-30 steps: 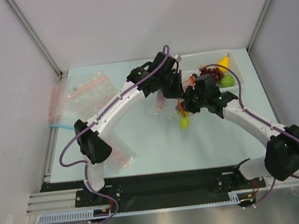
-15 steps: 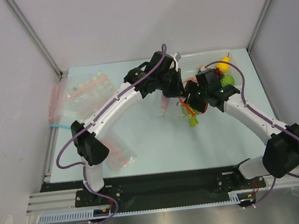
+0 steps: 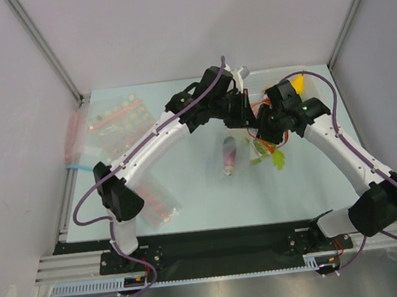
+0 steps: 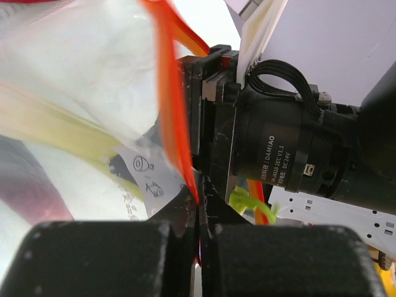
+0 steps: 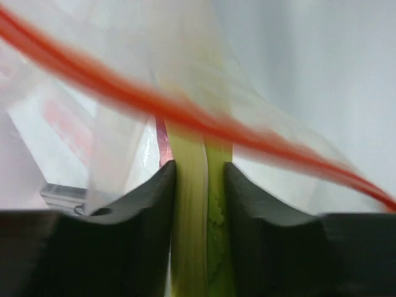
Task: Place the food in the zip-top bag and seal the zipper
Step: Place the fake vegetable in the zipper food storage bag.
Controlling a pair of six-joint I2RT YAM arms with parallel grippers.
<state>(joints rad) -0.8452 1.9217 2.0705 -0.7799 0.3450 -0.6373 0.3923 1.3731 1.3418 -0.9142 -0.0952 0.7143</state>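
— Both grippers have drifted toward the tabletop's far right corner, carrying the bag along. What's held?
— Left gripper (image 4: pixel 199 213) pinches the red-orange zipper (image 4: pixel 170 93), lifting the zip-top bag (image 4: pixel 80 55). Right gripper (image 5: pixel 199 185) clamps the celery stalk, seemingly partway inside. Grapes unseen; sealing remains.

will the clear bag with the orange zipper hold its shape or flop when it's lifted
Probably floppy: the clear plastic bag wrinkles and sags beneath its red-orange zipper strip, pinched between the left fingers. Likely light, since that edge pinch alone seems to carry it. It may give way when the green celery stalk in the right fingers pushes in.
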